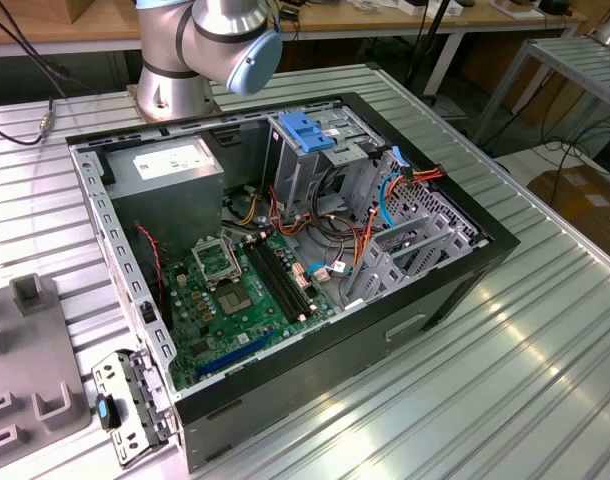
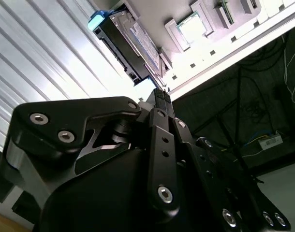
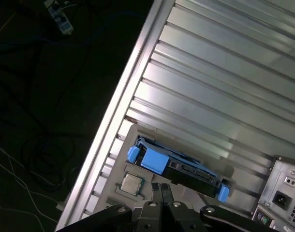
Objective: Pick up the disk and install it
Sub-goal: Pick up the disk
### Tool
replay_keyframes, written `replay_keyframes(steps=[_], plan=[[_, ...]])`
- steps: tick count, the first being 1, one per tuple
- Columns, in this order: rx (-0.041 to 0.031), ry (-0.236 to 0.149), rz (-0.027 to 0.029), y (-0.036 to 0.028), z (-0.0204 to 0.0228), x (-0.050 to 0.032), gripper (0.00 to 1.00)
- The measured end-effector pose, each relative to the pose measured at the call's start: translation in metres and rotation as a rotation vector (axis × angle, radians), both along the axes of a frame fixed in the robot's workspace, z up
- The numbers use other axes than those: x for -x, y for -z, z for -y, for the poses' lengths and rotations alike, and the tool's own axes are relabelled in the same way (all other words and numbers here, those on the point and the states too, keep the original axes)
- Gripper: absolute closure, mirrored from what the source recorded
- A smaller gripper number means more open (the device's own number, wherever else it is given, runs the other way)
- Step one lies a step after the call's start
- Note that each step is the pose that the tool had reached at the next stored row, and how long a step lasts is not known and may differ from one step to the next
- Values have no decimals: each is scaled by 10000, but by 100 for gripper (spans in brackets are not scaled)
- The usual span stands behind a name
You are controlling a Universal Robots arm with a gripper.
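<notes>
The disk [image 3: 179, 166] is a dark flat drive in a bright blue carrier with blue end tabs. It lies on a grey fixture tray [image 3: 122, 162] at the edge of the ribbed metal table. In the second wrist view the disk [image 2: 130, 43] stands on edge beyond my fingertips. My gripper [image 3: 161, 187] hovers well above the disk's long side, its two black fingers pressed together with nothing between them. The same shut gripper [image 2: 160, 93] appears in the second wrist view, well above the disk's end.
A square processor chip [image 3: 132, 183] sits in the tray beside the disk. The open computer case [image 1: 455, 290] lies on the table with a grey drive cage under a light-blue latch plate [image 1: 310, 130]. Its rear panel [image 3: 283, 193] is near the tray. The table edge [image 3: 123, 96] drops to a dark floor.
</notes>
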State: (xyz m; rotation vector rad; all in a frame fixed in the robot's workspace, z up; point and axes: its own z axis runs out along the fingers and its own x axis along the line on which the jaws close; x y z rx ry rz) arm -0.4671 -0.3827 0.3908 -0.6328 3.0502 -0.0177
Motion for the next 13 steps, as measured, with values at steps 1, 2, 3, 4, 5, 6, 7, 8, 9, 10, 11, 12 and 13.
replay_keyframes(steps=[1, 2, 3, 4, 5, 6, 7, 8, 9, 10, 11, 12, 13], plan=[[0, -55, 0, 0, 0, 0, 89], [0, -112, 0, 0, 0, 0, 89], [0, -175, 0, 0, 0, 0, 89], [0, -230, 1, 0, 0, 0, 89], [0, -279, 0, 0, 0, 0, 89], [0, -338, 0, 0, 0, 0, 89], [0, -390, 0, 0, 0, 0, 89], [0, -445, 0, 0, 0, 0, 89], [0, -501, 0, 0, 0, 0, 89], [0, -554, 0, 0, 0, 0, 89], [0, -618, 0, 0, 0, 0, 89], [0, -677, 1, 0, 0, 0, 89], [0, -732, 1, 0, 0, 0, 89]])
